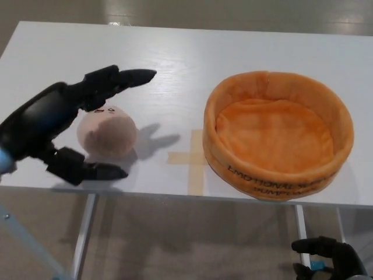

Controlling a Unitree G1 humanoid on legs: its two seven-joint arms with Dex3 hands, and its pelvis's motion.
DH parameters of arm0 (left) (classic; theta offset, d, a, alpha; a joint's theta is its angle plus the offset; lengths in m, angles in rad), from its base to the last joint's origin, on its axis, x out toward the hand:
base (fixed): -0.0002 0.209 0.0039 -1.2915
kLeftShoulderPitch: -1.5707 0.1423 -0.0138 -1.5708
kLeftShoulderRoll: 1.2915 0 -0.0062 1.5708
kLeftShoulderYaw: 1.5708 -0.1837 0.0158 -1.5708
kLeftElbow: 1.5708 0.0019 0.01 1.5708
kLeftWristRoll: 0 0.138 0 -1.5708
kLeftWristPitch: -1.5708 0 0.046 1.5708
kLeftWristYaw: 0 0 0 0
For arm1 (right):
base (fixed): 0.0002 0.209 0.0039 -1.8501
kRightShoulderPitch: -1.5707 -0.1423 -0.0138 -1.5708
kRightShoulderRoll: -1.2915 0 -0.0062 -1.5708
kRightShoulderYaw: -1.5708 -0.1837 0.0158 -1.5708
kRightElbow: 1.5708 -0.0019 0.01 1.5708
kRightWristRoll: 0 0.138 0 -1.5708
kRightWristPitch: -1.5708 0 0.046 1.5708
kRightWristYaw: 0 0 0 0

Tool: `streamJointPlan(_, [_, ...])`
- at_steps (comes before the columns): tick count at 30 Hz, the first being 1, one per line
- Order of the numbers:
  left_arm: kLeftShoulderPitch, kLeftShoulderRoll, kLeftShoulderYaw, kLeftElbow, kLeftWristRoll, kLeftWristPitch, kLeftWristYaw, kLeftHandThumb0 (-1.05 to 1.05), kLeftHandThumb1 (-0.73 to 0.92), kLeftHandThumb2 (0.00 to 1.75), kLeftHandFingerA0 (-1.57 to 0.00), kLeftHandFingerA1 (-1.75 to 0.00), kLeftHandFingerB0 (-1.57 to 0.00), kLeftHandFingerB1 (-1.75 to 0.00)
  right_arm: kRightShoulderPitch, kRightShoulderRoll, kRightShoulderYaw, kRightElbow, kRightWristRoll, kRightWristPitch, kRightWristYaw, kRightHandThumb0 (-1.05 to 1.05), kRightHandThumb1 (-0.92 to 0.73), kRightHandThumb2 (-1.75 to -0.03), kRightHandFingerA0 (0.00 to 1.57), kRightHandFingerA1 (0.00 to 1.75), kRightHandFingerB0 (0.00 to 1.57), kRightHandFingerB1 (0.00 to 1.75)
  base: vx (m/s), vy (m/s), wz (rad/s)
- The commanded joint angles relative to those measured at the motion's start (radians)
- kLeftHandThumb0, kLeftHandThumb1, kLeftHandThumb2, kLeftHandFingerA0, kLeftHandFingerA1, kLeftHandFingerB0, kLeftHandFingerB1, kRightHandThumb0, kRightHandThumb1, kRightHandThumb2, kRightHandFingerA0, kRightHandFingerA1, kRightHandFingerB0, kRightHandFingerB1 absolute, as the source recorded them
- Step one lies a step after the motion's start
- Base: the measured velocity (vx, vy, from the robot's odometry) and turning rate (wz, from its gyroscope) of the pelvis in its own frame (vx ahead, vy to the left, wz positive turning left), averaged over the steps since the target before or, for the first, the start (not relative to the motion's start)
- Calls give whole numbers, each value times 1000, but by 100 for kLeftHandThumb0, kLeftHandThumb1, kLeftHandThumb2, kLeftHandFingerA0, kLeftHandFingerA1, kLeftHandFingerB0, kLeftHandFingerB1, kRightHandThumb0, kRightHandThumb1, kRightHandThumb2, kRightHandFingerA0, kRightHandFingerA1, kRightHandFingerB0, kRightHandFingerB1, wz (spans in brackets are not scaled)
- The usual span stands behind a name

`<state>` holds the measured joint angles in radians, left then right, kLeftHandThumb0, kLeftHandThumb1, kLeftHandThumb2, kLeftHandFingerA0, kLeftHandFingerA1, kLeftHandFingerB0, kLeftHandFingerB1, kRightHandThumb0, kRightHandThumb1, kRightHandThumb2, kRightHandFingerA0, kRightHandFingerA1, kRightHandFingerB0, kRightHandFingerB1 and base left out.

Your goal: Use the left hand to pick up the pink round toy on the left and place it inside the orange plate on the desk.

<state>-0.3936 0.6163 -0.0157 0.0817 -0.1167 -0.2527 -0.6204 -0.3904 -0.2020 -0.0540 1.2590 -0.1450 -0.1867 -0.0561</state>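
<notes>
The left hand (64, 125) was held spread around the pink toy (106, 133), not yet closed; the toy was judged soft, light, squashable; best gripped across its rounded sides.

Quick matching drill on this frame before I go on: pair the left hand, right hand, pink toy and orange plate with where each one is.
1. left hand
2. right hand
3. pink toy
4. orange plate

a. empty, on the desk's right side
b. low at the bottom right corner, below the desk edge
c. on the desk's left, between thumb and fingers
d. open, around the toy

Pairs: 1-d, 2-b, 3-c, 4-a
</notes>
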Motion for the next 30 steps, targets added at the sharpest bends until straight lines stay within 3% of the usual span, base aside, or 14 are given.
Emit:
streamJointPlan(1, [-190, 46, -227, 275, 588, -48, 314, -40, 26, 60, 0, -1, -3, -19, 13, 1, 1, 8, 5, 5, -6, -13, -60, -57, 68, 91, 56, 74, 0, 0, 0])
streamJointPlan(2, [-201, 42, -247, 290, 610, -36, 327, -33, 38, 58, 0, 0, -1, -24, 15, 0, 3, 8, 2, 1, -6, -14, -61, -57, 69, 92, 56, 74, 0, 0, 0])
streamJointPlan(4, [-220, 34, -281, 323, 642, -22, 355, -37, 28, 61, 0, 0, -5, -21, 17, -1, 5, 9, 1, -2, -5, -14, -60, -58, 69, 93, 56, 75, 0, 0, 0])
streamJointPlan(9, [-262, 23, -351, 423, 698, -24, 439, -44, 30, 63, 0, 0, -4, -19, 17, 2, -5, 7, 12, -2, 0, -15, -60, -57, 69, 95, 58, 77, 0, 0, 0])
streamJointPlan(10, [-278, 20, -378, 458, 722, -13, 465, -41, 30, 63, 0, 0, -6, -23, 17, 2, -6, 7, 13, -4, 3, -20, -45, -84, 71, 89, 56, 76, 0, 0, 0])
streamJointPlan(15, [-318, 12, -451, 545, 772, 15, 515, -42, 31, 63, 0, 0, -7, -23, 19, 4, -8, 7, 15, -5, 0, -19, -44, -83, 72, 90, 58, 77, 0, 0, 0])
streamJointPlan(16, [-329, 10, -470, 570, 781, 18, 528, -43, 31, 63, 0, 0, -7, -22, 20, 4, -8, 7, 15, -7, 0, -14, -59, -57, 69, 95, 59, 78, 0, 0, 0])
streamJointPlan(19, [-346, 4, -501, 622, 791, 22, 562, -43, 29, 62, 0, 0, -6, -22, 21, 3, -6, 6, 13, -6, 1, -15, -60, -57, 68, 94, 59, 77, 0, 0, 0])
streamJointPlan(20, [-353, -1, -517, 653, 795, 29, 576, -44, 28, 61, 0, 0, -4, -20, 22, 1, -6, 7, 13, -5, 6, -20, -45, -84, 71, 89, 58, 77, 0, 0, 0])
streamJointPlan(30, [-394, 1, -587, 766, 807, 21, 666, -47, 28, 62, 0, 0, -2, -19, 21, 1, -11, 7, 18, -7, 7, -19, -45, -83, 71, 89, 58, 76, 0, 0, 0])
